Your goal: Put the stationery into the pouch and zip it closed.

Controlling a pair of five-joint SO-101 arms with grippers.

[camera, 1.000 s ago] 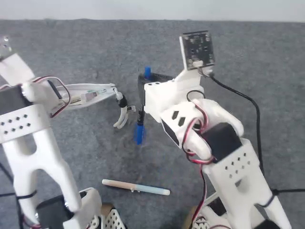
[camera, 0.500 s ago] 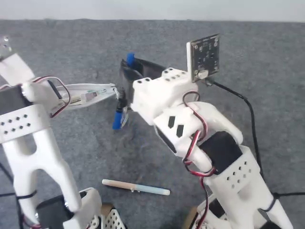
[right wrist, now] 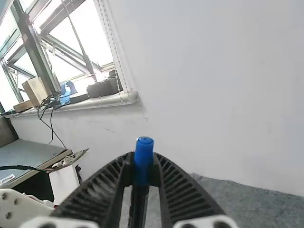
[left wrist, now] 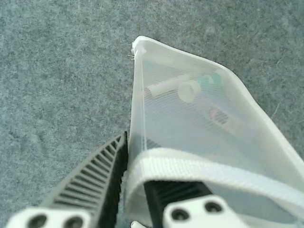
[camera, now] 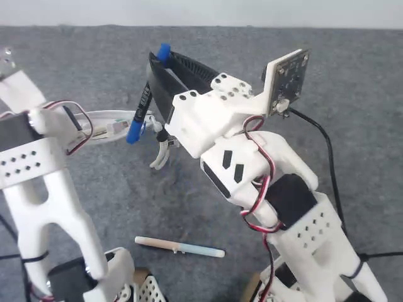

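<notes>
Right gripper (camera: 155,63) clamps a blue-capped marker (camera: 142,104) tilted by the mesh pouch (left wrist: 199,123), which the left gripper (left wrist: 135,175) pinches (another pen (camera: 179,246) lies on the desk (camera: 352,94)).

A grey tabletop (camera: 365,88) is meeting a white wall (camera: 189,11); a cardboard box (right wrist: 35,90) is sitting on the windowsill (right wrist: 97,101).

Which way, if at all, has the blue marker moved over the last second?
Yes. In the high view the blue marker, shut in the right gripper, has swung left and up the picture, away from the pastel pen, which lies unmoved.
</notes>
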